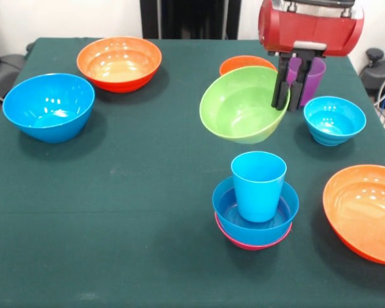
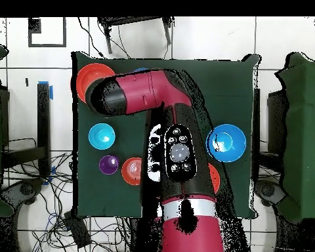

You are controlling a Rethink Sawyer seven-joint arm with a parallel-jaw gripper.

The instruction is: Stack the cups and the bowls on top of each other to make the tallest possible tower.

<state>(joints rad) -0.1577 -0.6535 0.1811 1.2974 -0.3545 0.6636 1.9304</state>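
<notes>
Clamping the green bowl point(image 1: 242, 106) by its rim, the gripper point(image 1: 287, 101) holds it tilted mid-surface, behind the tower point(image 1: 255, 205); thin rim grip may slip, dropping it onto the blue cup point(image 1: 258, 185).

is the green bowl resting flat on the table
No, the gripper holds the green bowl by its rim, tilted and lifted off the table.

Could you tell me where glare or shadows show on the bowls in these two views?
Front view: bright glare spots inside the large blue bowl and far orange bowl, soft shadows beside each. Overhead view: glare inside the large blue bowl; the arm hides the middle bowls.
</notes>
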